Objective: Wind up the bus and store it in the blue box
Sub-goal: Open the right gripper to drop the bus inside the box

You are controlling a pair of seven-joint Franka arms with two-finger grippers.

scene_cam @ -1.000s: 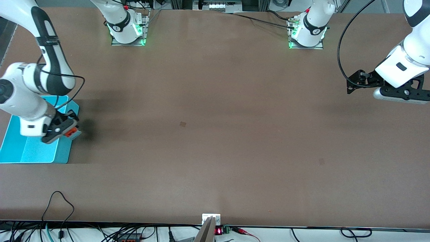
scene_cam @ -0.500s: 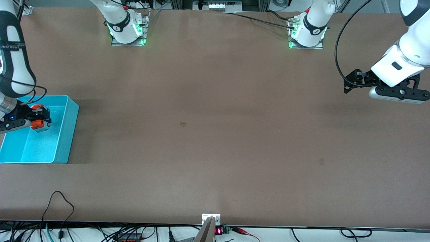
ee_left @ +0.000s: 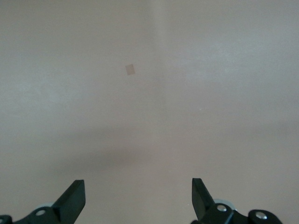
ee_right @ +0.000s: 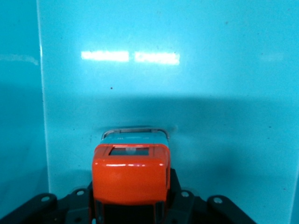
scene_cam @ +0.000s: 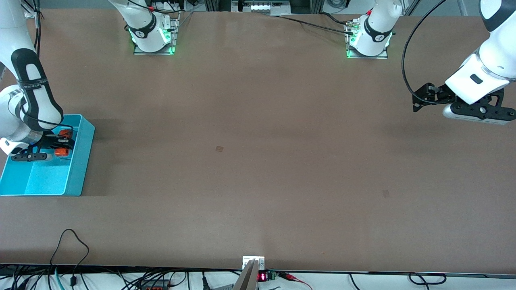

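From the front, my right gripper (scene_cam: pixel 60 146) hangs inside the rectangular turquoise-blue plastic box (scene_cam: pixel 76 177), which sits at the right arm's end of the brown table (scene_cam: pixel 258 161). Its fingers are clamped on the small orange-red toy bus (scene_cam: pixel 61 152), which I hold over the box's floor, close to the wall toward the middle of the table (whether the bus touches the floor I cannot tell). My left gripper (scene_cam: pixel 421 100) waits in the air over the left arm's end of the table, well apart from the box.

Through my left wrist camera, the two dark fingertips (ee_left: pixel 74 198) stand wide apart with nothing between them, only bare brown tabletop (ee_left: pixel 154 93) below, marked by one small darker square patch (ee_left: pixel 130 69).

Through my right wrist camera, the bus (ee_right: pixel 130 175) fills the gap between my closed fingers, its orange-red body toward the camera and its whitish trim pointing at the glossy turquoise surface of the box (ee_right: pixel 187 84).
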